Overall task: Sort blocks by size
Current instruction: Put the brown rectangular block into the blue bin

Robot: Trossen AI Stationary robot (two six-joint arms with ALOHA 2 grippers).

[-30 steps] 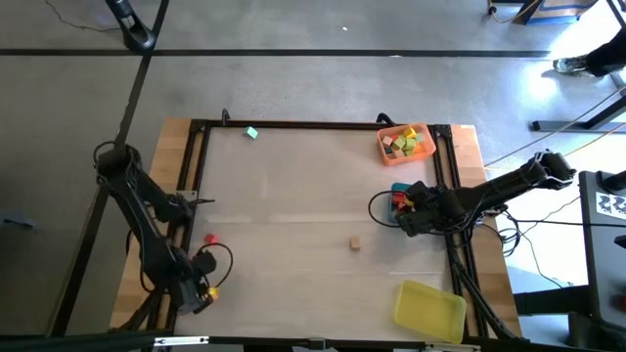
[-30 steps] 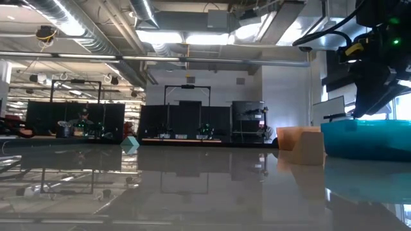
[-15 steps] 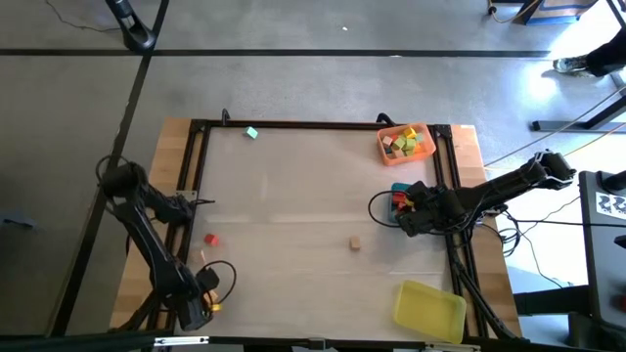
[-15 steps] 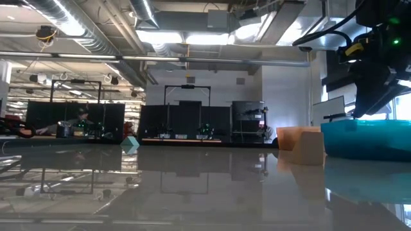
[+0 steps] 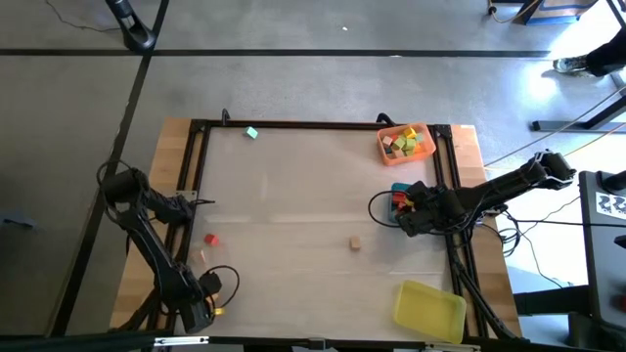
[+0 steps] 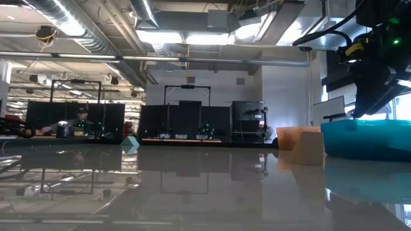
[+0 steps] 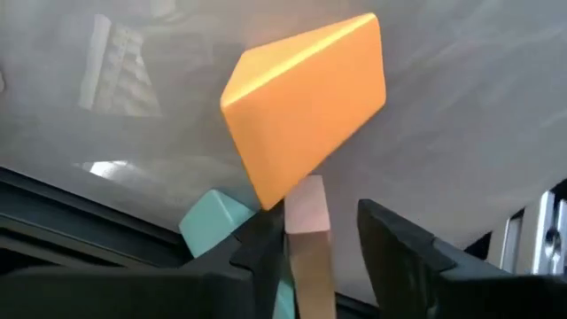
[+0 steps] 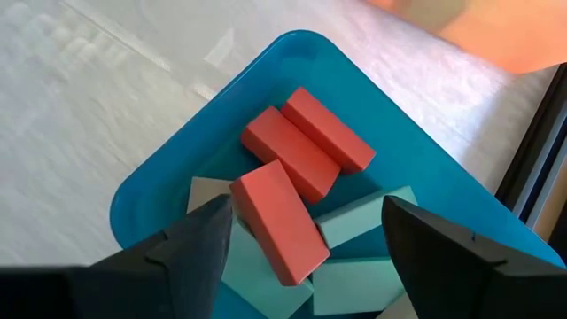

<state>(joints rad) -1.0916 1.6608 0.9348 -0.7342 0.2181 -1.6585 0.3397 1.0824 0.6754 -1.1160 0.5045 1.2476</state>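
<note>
My left gripper (image 5: 199, 311) stands at the table's near left corner, pointing down, open. In its wrist view a slim tan bar (image 7: 307, 213) stands between its fingers, close against one of them. A large orange block (image 7: 306, 106) and a teal block (image 7: 211, 227) lie just beyond. My right gripper (image 8: 306, 266) hangs open over the blue tray (image 8: 159, 190), which holds red and teal blocks. A red block (image 5: 210, 239), a tan cube (image 5: 354, 242) and a teal block (image 5: 251, 133) rest on the table. My left gripper comes down from above around the tan bar's upper end (image 7: 308, 190). One finger (image 7: 264, 252) is right beside the bar and the other (image 7: 403, 252) stands apart from it. Whether the near finger touches the bar, I cannot tell.
The orange tray (image 5: 406, 142) with several blocks sits at the far right and the yellow tray (image 5: 430, 311) at the near right. A black frame (image 5: 323, 125) runs round the work area. A small tan block (image 5: 201, 256) lies near the red one. The table's middle is bare but for a tan cube.
My left gripper has moved toward the table's near edge and down, to the near left corner. The small tan block near the red one now shows beside the arm.
</note>
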